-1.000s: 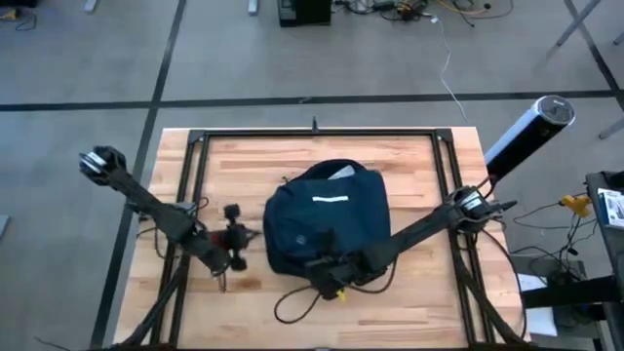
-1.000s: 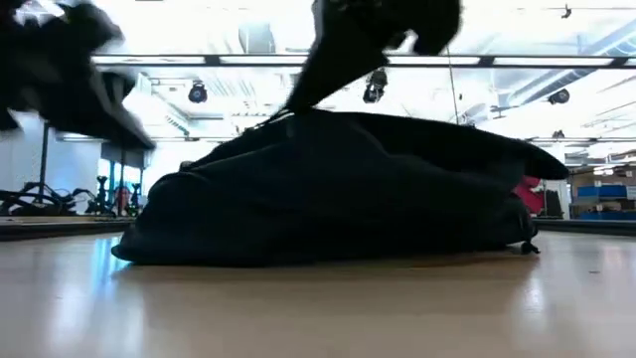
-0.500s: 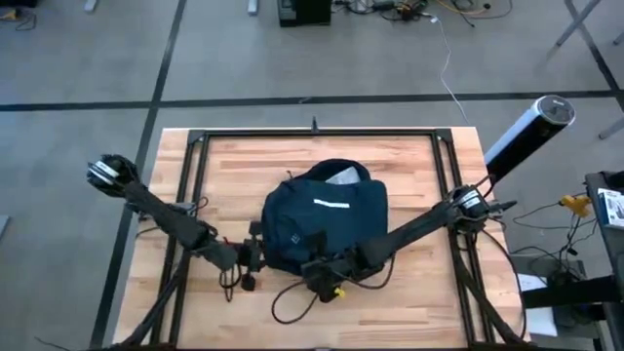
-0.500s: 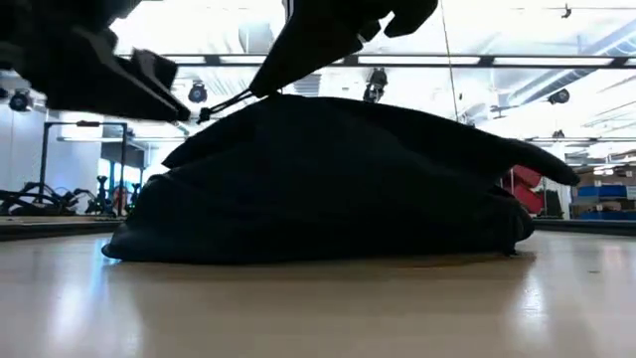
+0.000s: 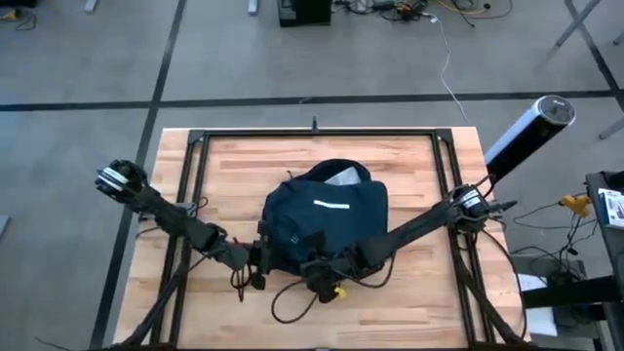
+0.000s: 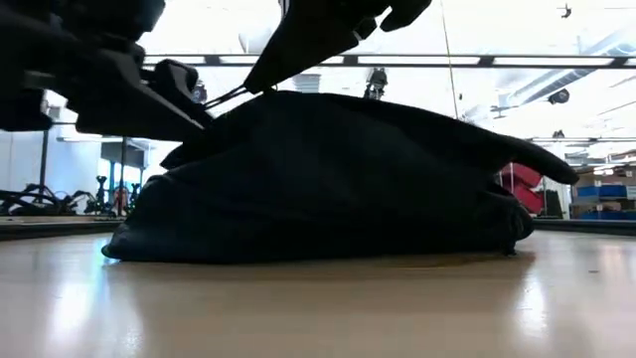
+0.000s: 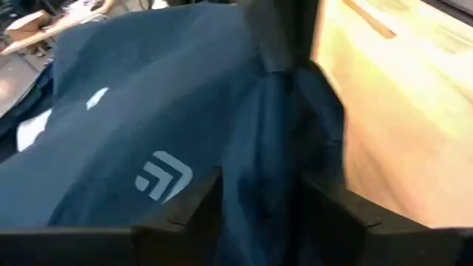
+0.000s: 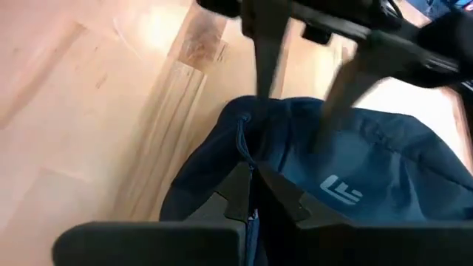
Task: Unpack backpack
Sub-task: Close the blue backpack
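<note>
The dark navy backpack (image 5: 327, 219) lies flat on its underside in the middle of the wooden table, its white stripe (image 5: 330, 203) facing up and grey lining (image 5: 341, 174) showing at its far end. My right gripper (image 5: 317, 270) is shut on fabric at the backpack's near left corner. My left gripper (image 5: 261, 259) stands open right beside that corner. In the left wrist view its fingers (image 7: 199, 203) flank a raised ridge of navy fabric (image 7: 259, 148). I cannot tell whether they touch it. My right gripper pinches a raised fold of the backpack's navy fabric (image 8: 247, 159) at the near left corner, next to a short cord (image 8: 241, 140). The fingers slant down from the table's right. The fold is drawn up into a ridge while the backpack's body stays on the table.
A black cable (image 5: 292, 304) loops over the table between the backpack and the near edge. A black frame (image 5: 312, 135) runs around the tabletop. A dark cylinder with a silver end (image 5: 526, 136) stands off the far right corner.
My left gripper has travelled toward the table's right and slightly toward its near edge, closing in on the backpack's near left corner. The backpack has shifted slightly on the table, and its fabric there stands a little higher under my right gripper.
</note>
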Robot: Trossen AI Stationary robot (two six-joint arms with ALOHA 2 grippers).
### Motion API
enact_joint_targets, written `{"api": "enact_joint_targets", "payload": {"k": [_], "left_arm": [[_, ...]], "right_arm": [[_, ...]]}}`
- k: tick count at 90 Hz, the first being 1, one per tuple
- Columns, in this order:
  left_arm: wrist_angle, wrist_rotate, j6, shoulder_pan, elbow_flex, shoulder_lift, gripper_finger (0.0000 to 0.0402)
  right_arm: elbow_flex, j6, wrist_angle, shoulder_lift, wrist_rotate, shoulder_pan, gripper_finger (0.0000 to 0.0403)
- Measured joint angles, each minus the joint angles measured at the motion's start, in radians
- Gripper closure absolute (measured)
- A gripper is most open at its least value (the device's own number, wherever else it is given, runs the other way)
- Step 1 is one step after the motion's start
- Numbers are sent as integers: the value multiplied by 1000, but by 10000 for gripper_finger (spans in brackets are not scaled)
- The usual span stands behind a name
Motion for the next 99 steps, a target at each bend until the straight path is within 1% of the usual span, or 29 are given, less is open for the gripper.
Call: {"api": "enact_joint_targets", "payload": {"k": [13, 20, 24, 27, 31, 37, 39, 48, 55, 60, 67, 76, 82, 89, 99], "left_arm": [[27, 0, -4, 15, 0, 20, 220], [28, 1, 0, 16, 0, 35, 230], [28, 8, 15, 16, 0, 44, 246], [26, 24, 33, 14, 0, 50, 265], [27, 35, 37, 13, 0, 56, 301], [26, 36, 36, 12, -8, 58, 365], [25, 26, 36, 12, -11, 57, 376], [-26, -46, 9, 9, -35, 37, 393], [-62, -62, -21, 9, -85, -15, 398], [-65, -67, -42, 9, -136, -77, 399], [-70, -85, -76, 10, -222, -199, 400], [-86, -148, -92, 12, -344, -387, 400], [-90, -162, -93, 13, -409, -529, 401], [-118, -166, -74, 13, -452, -691, 401], [-252, -177, -32, 13, -459, -898, 401]], "right_arm": [[0, -1, 5, 0, -17, 0, 403], [0, -3, 6, 0, -23, 0, 403], [0, -6, 5, 0, -24, 0, 403], [0, -8, 5, 0, -23, 0, 403], [0, -14, 8, 0, -23, 0, 403], [0, -36, 21, 0, -23, 0, 403], [0, -42, 24, 0, -22, 3, 403], [-13, -79, 34, 0, -13, 19, 403], [-38, -75, 36, 0, -14, 36, 403], [-68, -72, 51, 0, -11, 54, 403], [-108, -55, 65, -1, 5, 77, 403], [-151, -3, 38, -46, 38, 82, 403], [-185, 16, 51, -89, 60, 87, 403], [-233, 45, 28, -134, 58, 97, 403], [-315, 109, -10, -210, 55, 99, 403]]}}
